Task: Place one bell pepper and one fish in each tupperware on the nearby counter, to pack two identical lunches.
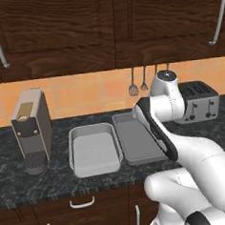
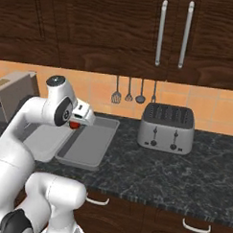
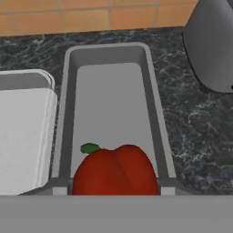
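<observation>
The tool (image 2: 77, 125) was clamped on a red pepper (image 3: 114, 170), held above the right-hand tub (image 3: 110, 98). Released off-centre, the pepper could strike the rim and roll onto the counter (image 3: 191, 132).

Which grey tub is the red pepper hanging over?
The darker tupperware nearer the toaster; the bell pepper hangs over it. The paler tupperware sits beside the coffee machine.

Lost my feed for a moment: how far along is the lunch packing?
Nothing is packed yet: both tupperware tubs, the left and the right, look empty. In hand: the end effector holds a red bell pepper above the right tub. Left: release it, then the second pepper and both fish.
</observation>
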Tool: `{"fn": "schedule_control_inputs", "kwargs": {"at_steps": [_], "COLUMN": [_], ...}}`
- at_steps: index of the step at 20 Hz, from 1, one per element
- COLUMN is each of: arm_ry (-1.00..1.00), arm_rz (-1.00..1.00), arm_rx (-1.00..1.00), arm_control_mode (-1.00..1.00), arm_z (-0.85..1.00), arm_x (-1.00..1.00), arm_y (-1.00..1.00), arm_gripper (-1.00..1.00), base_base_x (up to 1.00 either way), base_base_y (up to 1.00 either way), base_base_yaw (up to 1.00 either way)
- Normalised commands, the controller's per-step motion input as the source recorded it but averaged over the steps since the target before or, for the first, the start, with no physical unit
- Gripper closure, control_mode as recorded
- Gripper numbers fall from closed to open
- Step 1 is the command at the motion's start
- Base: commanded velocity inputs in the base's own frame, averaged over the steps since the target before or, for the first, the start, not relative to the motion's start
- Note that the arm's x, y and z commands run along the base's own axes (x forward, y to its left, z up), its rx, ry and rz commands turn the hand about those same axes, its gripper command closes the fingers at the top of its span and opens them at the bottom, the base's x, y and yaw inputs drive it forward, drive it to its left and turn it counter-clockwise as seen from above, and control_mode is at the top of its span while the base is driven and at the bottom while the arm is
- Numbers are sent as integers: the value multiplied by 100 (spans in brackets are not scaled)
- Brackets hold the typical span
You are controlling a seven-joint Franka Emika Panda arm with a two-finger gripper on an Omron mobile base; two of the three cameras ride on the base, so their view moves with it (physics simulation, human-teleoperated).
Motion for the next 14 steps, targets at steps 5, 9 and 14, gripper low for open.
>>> {"fn": "schedule_control_inputs", "kwargs": {"at_steps": [5,9,14], "arm_ry": [3,0,0], "arm_rz": [0,0,0], "arm_rx": [12,-3,-11], "arm_control_mode": [-100,-100,-100], "arm_z": [-100,-100,-79], "arm_x": [95,100,71], "arm_y": [-33,23,29], "arm_gripper": [100,-100,-100], "base_base_x": [0,0,0], "base_base_y": [0,0,0], "base_base_yaw": [0,0,0]}}
